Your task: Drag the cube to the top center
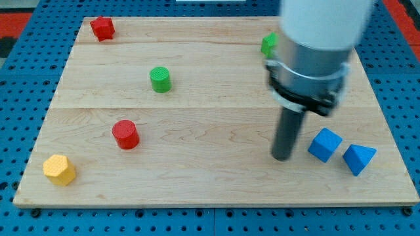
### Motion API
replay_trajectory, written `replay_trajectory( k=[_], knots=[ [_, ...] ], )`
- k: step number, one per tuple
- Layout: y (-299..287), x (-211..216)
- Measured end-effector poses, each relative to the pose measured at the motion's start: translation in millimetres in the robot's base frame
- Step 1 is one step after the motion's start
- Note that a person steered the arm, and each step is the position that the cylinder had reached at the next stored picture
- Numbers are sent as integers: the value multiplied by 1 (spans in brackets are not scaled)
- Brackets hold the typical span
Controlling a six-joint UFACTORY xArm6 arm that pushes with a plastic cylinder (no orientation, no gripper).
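Note:
A blue cube lies on the wooden board at the view's lower right. My tip rests on the board just to the left of the cube, a small gap apart. A blue triangular block lies right of the cube. The arm's white and grey body fills the upper right of the view and hides part of the board.
A red block sits at the top left. A green cylinder is left of centre. A red cylinder is lower left. A yellow block is at the bottom left. A green block shows partly behind the arm.

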State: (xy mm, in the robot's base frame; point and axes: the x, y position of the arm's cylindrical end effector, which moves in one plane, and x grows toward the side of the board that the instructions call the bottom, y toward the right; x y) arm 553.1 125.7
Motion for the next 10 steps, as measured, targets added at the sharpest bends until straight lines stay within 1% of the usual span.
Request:
replay_trajectory(
  k=[1, 2, 3, 4, 5, 6, 7, 8, 9, 10],
  knots=[
    [38, 23],
    [73, -7],
    [49, -66],
    [-47, -96],
    [-95, -100],
    [-142, -156],
    [-162, -217],
    [-162, -216],
    [-164, -186],
    [-227, -200]
  ],
)
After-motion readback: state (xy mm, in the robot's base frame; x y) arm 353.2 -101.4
